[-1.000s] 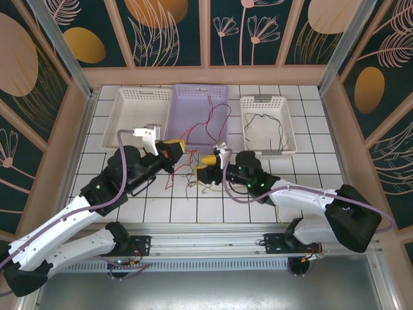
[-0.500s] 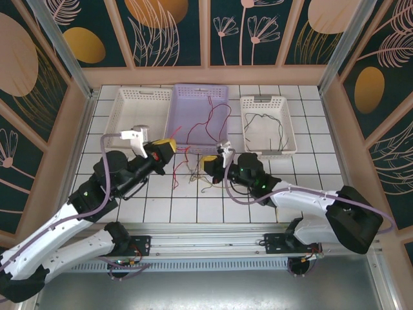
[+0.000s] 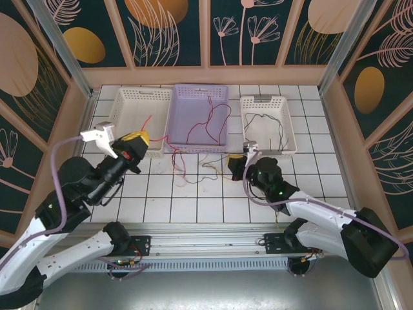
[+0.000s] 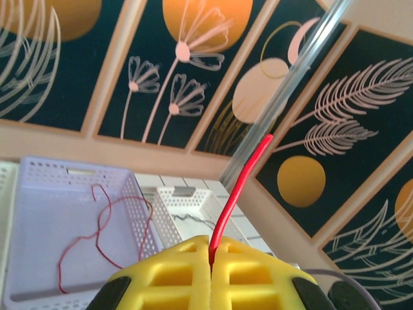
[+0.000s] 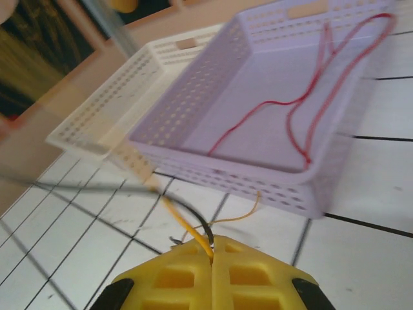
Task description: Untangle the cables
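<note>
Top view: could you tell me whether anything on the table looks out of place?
Yes: loose cables straggle over the tiles in front of the purple basket, not in any basket. A red cable pokes up from the shut left fingers; a yellow cable runs from the shut right fingers.

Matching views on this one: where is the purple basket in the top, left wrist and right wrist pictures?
Top external: purple basket at top centre, with a white basket to its left.
Left wrist: basket at lower left, above the yellow fingers.
Right wrist: basket at upper right, seen cornerwise.
Shared landmark: the red cable looped on its floor.
</note>
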Controlling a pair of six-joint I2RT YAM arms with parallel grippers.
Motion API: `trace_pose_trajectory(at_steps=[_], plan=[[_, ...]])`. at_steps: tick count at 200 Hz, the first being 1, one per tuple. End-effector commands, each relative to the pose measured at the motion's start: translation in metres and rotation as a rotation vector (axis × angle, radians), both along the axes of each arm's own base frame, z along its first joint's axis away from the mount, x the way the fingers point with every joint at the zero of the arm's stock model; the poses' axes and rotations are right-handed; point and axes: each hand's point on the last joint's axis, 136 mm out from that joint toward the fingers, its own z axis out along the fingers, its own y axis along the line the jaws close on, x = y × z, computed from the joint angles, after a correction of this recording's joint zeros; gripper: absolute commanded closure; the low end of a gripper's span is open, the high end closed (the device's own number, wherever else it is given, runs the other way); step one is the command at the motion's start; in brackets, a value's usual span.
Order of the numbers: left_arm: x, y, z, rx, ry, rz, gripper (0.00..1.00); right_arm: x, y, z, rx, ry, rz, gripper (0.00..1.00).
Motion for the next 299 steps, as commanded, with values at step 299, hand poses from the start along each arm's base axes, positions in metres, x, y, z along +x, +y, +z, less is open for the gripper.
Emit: trace_pose_trajectory(at_steps=[299], plan=[[0.000,0.057,0.091,0.156,-0.232,0.277,1.00,0.002,-0.068,-0.028,0.075,0.097,-0.227,1.00]])
